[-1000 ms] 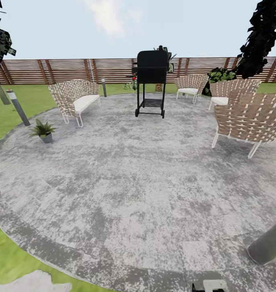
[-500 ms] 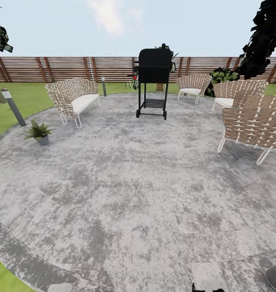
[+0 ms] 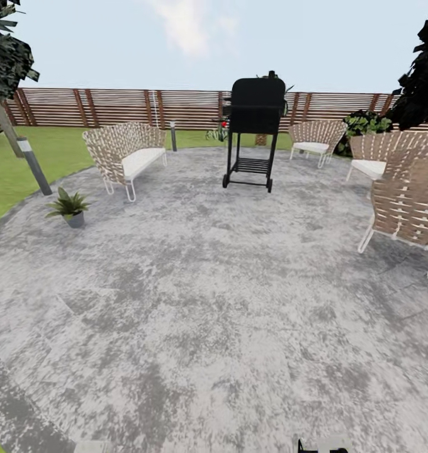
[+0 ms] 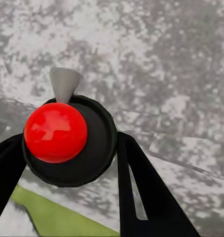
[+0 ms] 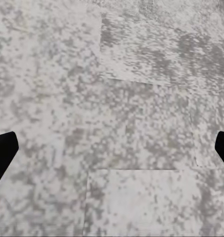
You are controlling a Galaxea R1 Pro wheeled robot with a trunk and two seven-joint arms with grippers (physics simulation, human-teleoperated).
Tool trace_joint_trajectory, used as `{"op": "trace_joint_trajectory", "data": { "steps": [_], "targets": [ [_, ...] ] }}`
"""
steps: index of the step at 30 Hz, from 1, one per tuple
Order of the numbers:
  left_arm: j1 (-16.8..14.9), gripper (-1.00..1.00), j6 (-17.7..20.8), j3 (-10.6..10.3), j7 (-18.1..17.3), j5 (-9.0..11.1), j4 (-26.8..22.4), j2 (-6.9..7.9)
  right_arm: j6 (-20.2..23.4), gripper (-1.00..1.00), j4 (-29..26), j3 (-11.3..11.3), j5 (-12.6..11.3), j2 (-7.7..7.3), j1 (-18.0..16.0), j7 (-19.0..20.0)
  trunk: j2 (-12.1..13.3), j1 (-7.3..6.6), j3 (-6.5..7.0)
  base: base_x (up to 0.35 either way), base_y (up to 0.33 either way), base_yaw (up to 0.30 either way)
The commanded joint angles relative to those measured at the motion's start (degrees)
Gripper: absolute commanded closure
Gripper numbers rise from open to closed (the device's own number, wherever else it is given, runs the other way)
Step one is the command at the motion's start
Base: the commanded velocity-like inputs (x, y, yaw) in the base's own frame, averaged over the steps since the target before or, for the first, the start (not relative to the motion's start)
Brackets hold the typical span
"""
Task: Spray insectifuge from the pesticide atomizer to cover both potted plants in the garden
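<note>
In the left wrist view the pesticide atomizer shows from above: a dark round body, a red ball top and a grey nozzle. My left gripper is shut on it, one black finger on each side. One potted plant, a low green rosette in a grey pot, stands at the patio's left rim. A second low green plant peeks out left of the grill, far back. My right gripper hangs open over bare grey patio stone.
A black grill stands at the far middle of the round patio. A woven sofa is at the back left, woven chairs at the right. A grey bollard lamp stands on the lawn, with the slatted fence behind.
The whole head view has shifted: the camera has rolled forward onto the patio and turned a little left. The grey post at the lower right has left the picture.
</note>
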Motion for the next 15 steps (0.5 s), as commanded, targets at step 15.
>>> {"op": "trace_joint_trajectory", "data": {
  "steps": [15],
  "targets": [
    [-0.1,1.0,-0.2,0.1,-0.4,0.3,0.1,0.01,-0.2,-1.0,0.1,-0.4,0.7,0.08,0.0,-0.3,0.0,0.03,-0.05,0.338,0.0,0.276]
  ]
}}
